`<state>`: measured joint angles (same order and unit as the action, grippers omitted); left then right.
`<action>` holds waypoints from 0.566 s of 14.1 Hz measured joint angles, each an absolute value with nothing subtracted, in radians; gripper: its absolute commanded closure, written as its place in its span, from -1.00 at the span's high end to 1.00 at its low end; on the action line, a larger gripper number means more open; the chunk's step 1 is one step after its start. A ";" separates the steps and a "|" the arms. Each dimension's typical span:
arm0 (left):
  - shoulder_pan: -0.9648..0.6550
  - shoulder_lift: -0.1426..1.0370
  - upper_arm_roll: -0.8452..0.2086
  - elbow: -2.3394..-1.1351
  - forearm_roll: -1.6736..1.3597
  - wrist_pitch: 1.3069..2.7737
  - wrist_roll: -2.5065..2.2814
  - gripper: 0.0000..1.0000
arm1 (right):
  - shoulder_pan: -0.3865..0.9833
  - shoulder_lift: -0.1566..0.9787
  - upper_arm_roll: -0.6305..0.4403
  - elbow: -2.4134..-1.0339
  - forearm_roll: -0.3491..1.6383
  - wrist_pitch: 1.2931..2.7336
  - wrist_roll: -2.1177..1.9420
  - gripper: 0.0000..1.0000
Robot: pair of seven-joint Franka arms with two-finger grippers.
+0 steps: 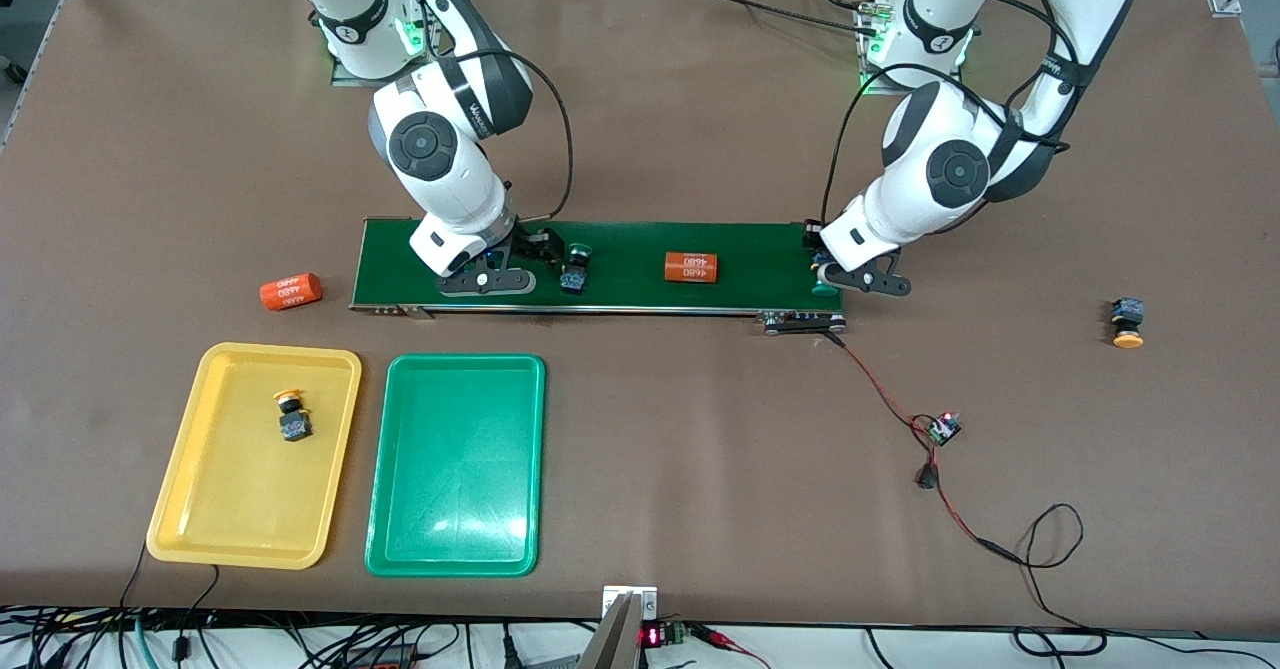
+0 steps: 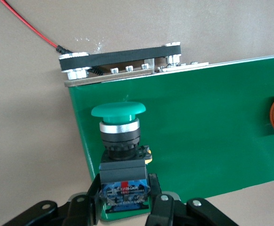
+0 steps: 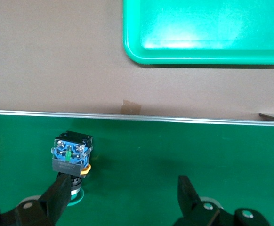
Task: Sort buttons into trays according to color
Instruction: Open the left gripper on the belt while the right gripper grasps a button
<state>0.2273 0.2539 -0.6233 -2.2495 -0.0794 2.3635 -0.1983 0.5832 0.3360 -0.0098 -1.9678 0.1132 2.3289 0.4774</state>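
Orange cylinder marked 4680 [image 1: 291,291] lies on the brown surface [image 1: 650,449], just off the conveyor belt's end at the right arm's end of the surface.

Yellow tray [image 1: 190,509] sits nearer the front camera than that cylinder. One yellow-capped button [image 1: 292,416] lies inside it, on its side, in the half toward the belt.

Green tray [image 1: 400,509] sits just beside the yellow tray, toward the left arm's end. Nothing visible in it.

Dark-green conveyor belt [image 1: 620,249] runs lengthwise across the middle of the surface.

Right gripper [image 3: 120,197] is low over the belt near the right arm's end of it. Jaws stand wide open, gripping nothing. A green-capped button [image 3: 71,157] lies on the belt close against one finger [image 3: 57,197]; whether they touch cannot be told.

Second orange 4680 cylinder [image 1: 692,267] lies mid-belt, well apart from both grippers.

Left gripper [image 2: 124,205] is at the belt's end toward the left arm. Jaws are closed on the black body of another green-capped button [image 2: 119,136], cap pointing away from the wrist, over the belt's corner.

Red-and-black wiring [image 1: 900,409] trails from that belt end toward the front camera.

Second yellow-capped button [image 1: 1128,322] lies alone on the surface toward the left arm's end, well apart from the belt.
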 measured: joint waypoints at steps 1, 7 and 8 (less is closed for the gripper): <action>0.226 0.254 -0.624 -2.256 -0.079 2.373 -0.198 -1.00 | 0.584 0.337 -0.010 -1.971 0.113 2.333 0.477 1.00; 0.226 0.256 -0.624 -2.275 -0.079 2.393 -0.198 -1.00 | 0.585 0.373 -0.010 -1.977 0.113 2.375 0.497 1.00; 0.226 0.257 -0.624 -2.279 -0.079 2.396 -0.198 -1.00 | 0.585 0.380 -0.010 -1.977 0.113 2.383 0.499 1.00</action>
